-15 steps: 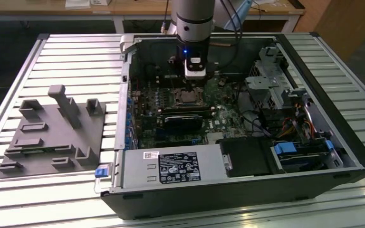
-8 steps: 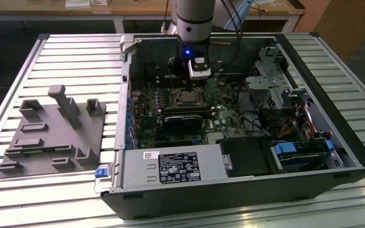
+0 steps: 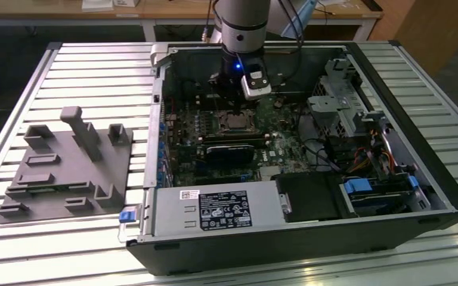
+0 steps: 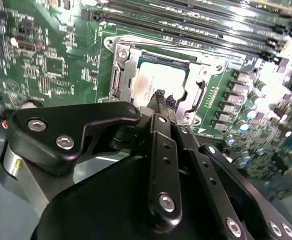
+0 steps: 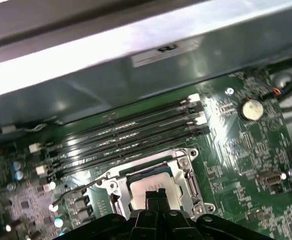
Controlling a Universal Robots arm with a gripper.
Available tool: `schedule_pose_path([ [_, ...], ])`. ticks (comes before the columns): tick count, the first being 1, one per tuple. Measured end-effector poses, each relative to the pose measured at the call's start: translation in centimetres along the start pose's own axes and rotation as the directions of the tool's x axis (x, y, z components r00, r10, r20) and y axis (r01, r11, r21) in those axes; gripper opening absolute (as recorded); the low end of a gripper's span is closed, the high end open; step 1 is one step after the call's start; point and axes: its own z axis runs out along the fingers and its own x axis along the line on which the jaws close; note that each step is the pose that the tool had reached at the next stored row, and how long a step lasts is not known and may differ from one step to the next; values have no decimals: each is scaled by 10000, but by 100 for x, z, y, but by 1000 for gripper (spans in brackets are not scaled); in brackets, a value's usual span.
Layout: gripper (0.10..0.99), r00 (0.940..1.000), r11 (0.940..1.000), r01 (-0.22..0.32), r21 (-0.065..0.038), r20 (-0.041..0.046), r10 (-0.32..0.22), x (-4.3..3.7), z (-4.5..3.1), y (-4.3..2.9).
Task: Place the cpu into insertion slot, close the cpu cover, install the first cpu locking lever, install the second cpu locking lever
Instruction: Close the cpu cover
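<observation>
The cpu [image 4: 158, 80] sits in the insertion slot [image 4: 162, 61] beneath the lowered cpu cover [image 4: 120, 75], with the gripper [image 4: 164, 97] just above, jaws pressed together and empty; the step in hand is judged to be the first locking lever [image 5: 83, 186], apparently unlatched, which calls for pressing down under its catch.

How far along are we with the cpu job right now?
Done: the cpu lies seated in the board, with the cover flat around it. In hand: nothing held; the hand, fingers together, hovers over the chip. Left: a thin lever juts out beside the cover, seemingly unlatched, so the locking looks undone.
</observation>
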Motion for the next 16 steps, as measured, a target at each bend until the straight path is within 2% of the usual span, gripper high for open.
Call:
schedule_pose_path([
  [3,106,9985,9985,541,-7,-22,-541,0,2,0],
  [7,106,9919,9919,1270,-20,-51,-1270,0,5,0],
  [13,106,9727,9728,2318,-30,-89,-2318,0,14,-1],
  [16,106,9653,9653,2611,-15,-104,-2611,0,20,-2],
])
